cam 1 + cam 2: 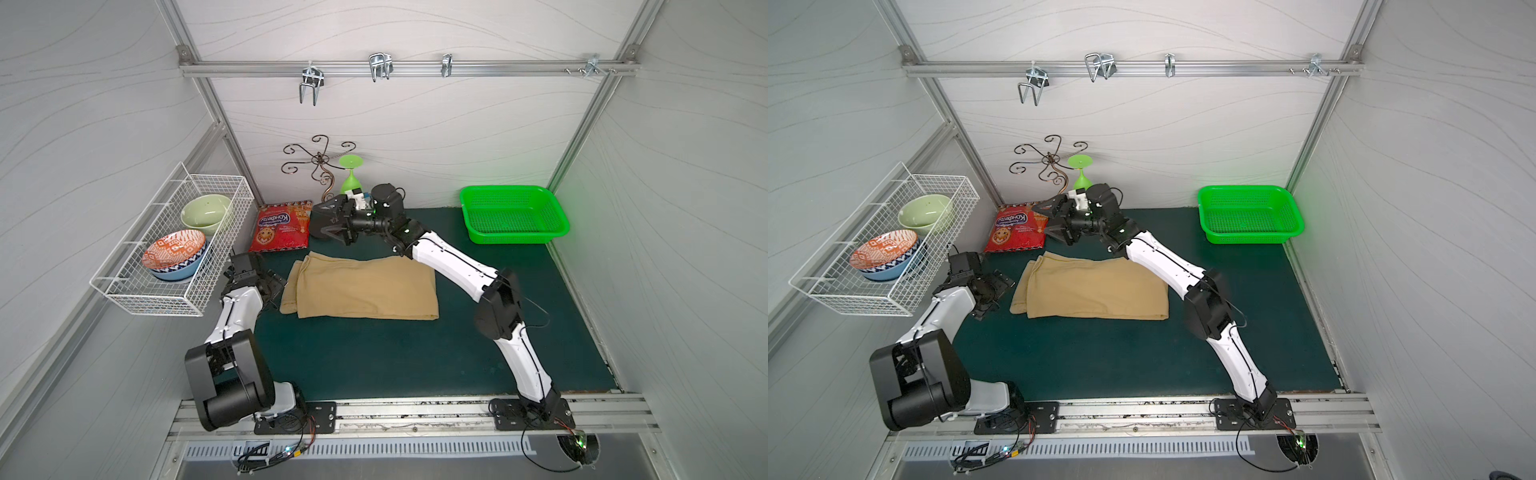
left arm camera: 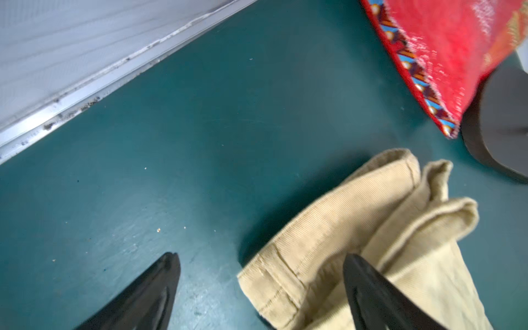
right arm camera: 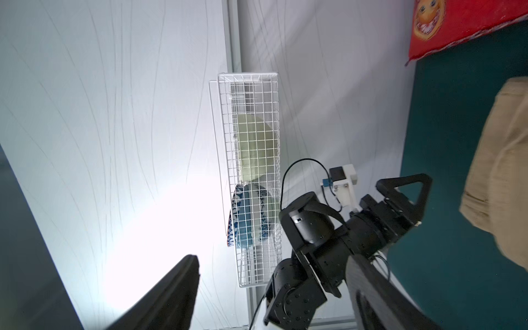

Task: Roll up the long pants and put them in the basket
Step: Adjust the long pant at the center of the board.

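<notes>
– One pair of large, plain tan cloth long pants (image 1: pixel 361 286) is lying folded flat in the middle of the dark green table mat (image 1: pixel 374 365), making a thick, smooth rectangle.
– Which way is it pointing?
– Its long axis is running left to right, and stitched, layered edges are bunching at the left end.
– And the grippers?
– The left gripper (image 2: pixel 261 255) is sitting at that left end, jaws spread wide and gripping nothing. One finger is overlapping the cloth edge; whether it is touching, I cannot tell. The right gripper (image 1: pixel 322 222) is hanging over the far left of the mat, jaws apart and empty.
– Any writing?
– The glossy red snack bag (image 1: pixel 281 228) just beyond the pants is showing the Cyrillic word "Конфеты".
</notes>
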### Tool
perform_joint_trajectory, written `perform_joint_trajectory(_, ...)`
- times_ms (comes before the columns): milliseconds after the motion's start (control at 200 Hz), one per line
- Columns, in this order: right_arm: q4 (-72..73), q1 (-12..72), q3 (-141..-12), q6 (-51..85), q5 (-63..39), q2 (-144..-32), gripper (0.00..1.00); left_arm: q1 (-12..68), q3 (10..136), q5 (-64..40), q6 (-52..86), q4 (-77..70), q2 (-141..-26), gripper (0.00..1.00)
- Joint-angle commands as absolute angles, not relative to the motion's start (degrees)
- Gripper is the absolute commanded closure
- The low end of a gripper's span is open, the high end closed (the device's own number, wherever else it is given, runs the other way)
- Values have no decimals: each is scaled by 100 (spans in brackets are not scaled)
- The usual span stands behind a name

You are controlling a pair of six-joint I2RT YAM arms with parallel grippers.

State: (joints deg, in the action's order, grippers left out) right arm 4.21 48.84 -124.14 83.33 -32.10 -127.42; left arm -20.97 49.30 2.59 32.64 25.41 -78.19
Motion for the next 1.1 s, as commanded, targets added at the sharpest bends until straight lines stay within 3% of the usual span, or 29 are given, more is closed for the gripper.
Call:
perform_joint_trajectory(0, -234, 4562, -11105, 6869, -3220, -12100, 38, -1372, 5421, 290, 2953, 2582, -7581, 17)
perform_joint_trajectory(130, -2344, 4241, -10196, 4588, -1996, -11188, 83, -333, 5914, 200, 3014, 2526, -7819, 43)
perform_joint_trajectory(200, -2951, 4042, -9754, 3899, -1939, -11046, 94, 33, 5928, 127, 3216, 2367, -8178, 65)
perform_joint_trajectory(240, -3303, 3944, -9557, 3595, -1890, -11031, 100, 128, 5879, 38, 3370, 2273, -8438, 69)
perform_joint_trajectory(475, -3894, 3635, -8631, 2535, -812, -11067, 100, -350, 5186, 161, 3993, 1688, -9185, 67)
perform_joint_trajectory(795, -3726, 3639, -8607, 2183, -194, -12235, 100, -777, 5360, -203, 3636, 1791, -9998, 62)
perform_joint_trajectory(1096, -3017, 3761, -6532, 2690, -395, -11348, 100, -389, 6233, -525, 2718, 2273, -10609, 61)
